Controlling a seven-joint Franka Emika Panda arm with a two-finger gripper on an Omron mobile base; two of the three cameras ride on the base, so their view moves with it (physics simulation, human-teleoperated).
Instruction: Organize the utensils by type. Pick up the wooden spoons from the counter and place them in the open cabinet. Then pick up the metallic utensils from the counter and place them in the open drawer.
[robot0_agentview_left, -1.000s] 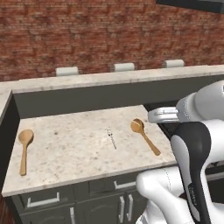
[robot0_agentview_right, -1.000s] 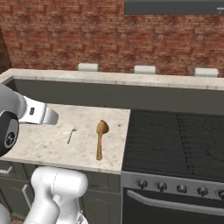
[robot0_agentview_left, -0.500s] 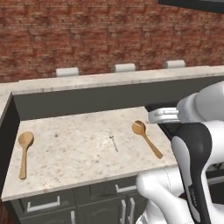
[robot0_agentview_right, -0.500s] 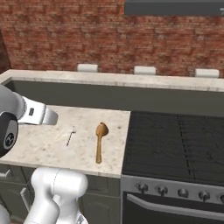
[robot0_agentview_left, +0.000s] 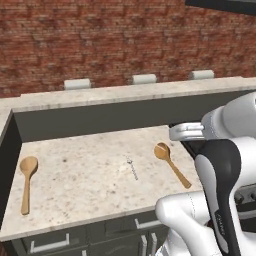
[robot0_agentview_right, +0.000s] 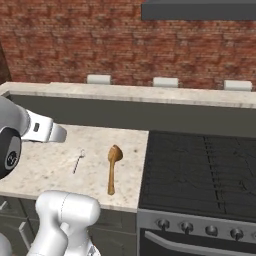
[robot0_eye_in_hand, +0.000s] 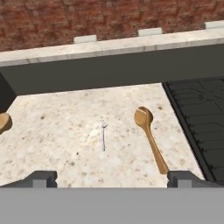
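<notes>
On the counter (robot0_eye_in_hand: 57, 131) the nearer wooden spoon (robot0_eye_in_hand: 150, 136) looks light and stiff; with jaws spread empty, I'd pinch mid-handle.

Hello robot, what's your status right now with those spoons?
Gripper open, holding nothing, above the counter. Both wooden spoons lying flat, silver fork between them. Nothing blocking the nearer spoon.

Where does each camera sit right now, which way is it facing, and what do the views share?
Left base view: behind-left, facing the counter; arm lower right.
Right base view: behind-right, facing counter edge and stove; arm lower left.
Hand view: on the hand, facing down-forward; open claw at the bottom.
Shared: wooden spoon and fork.
</notes>
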